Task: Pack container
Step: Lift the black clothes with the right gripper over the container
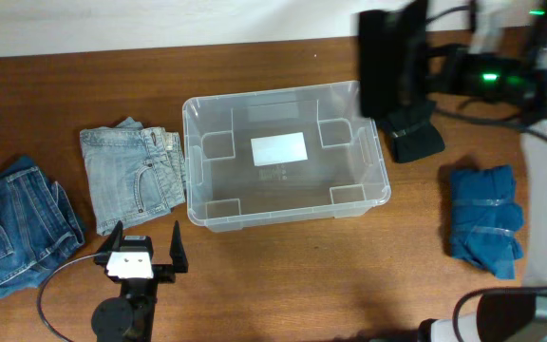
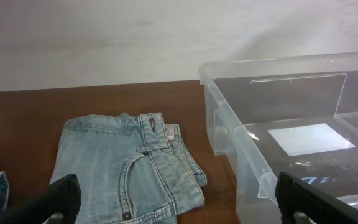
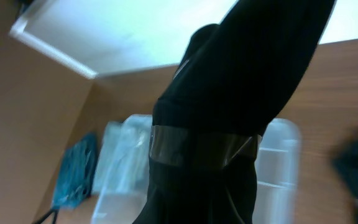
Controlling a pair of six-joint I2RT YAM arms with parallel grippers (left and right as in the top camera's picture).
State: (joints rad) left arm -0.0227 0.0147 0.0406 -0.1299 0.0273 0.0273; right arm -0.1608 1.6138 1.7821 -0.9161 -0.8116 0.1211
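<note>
Left end effector (image 1: 146, 236): jaws spread wide, holding nothing, positioned low over the near edge of the worktop (image 1: 283, 285), just in front of the folded light-blue jeans (image 1: 131, 171). In the left wrist view both fingers frame those jeans and the left wall of the container.

Right end effector (image 1: 425, 68): closed on a black garment (image 3: 229, 124), which is bound by a band of clear tape (image 3: 204, 149). The fingers themselves are hidden behind the fabric. In the overhead view the garment is lifted clear of the worktop and overlaps the container's far right corner; the picture is blurred there.

Container (image 1: 195, 171): clear plastic bin standing upright and open-topped at the centre of the worktop, long side running left to right. A white label (image 1: 279, 148) shows on its bottom.

Other items on the worktop:
- The light-blue jeans lie just beside the container's left wall.
- A darker pair of blue jeans (image 1: 17, 228) lies at the far left.
- A second black bundle (image 1: 416, 135) lies beside the container's right end.
- A taped blue bundle (image 1: 482, 218) lies further right, well apart from the bin.
</note>
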